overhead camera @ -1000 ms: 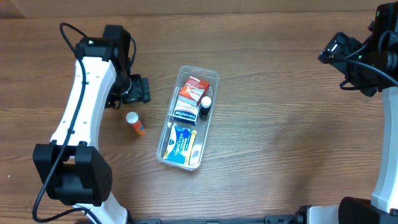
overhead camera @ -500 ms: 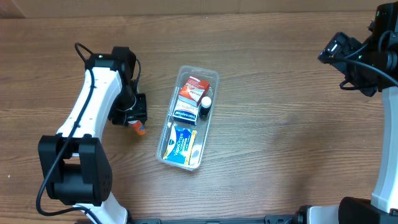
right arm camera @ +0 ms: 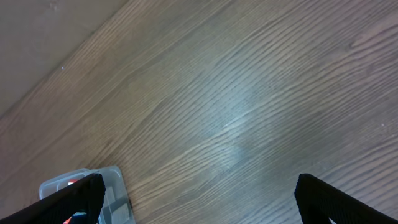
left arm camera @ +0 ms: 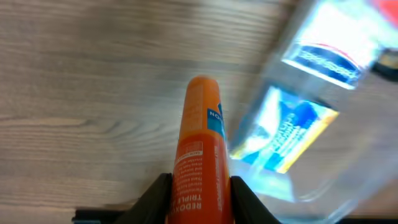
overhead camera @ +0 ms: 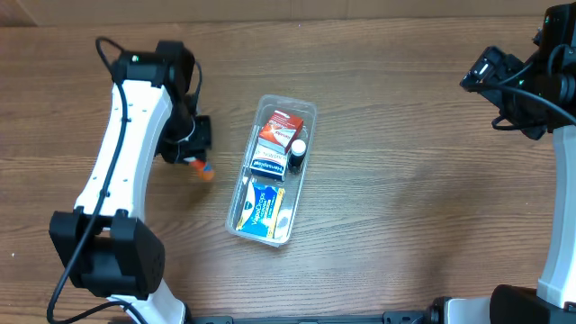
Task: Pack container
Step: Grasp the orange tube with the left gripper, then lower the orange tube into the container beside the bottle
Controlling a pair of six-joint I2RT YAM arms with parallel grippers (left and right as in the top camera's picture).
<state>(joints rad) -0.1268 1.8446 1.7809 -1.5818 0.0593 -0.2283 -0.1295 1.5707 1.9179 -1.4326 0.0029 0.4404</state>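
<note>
The clear container, likely light, stiff and slippery and best held by its rim, sat mid-worktop, with the left hand clamped on an orange tube beside it and the right hand spread apart.

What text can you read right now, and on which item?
"TRIPLE", "NOV": orange tube held in the left hand, rest blurred.
"VapoDrops", roughly: blue box in the container.
Red box, white-and-blue box: print too small to read.
</note>
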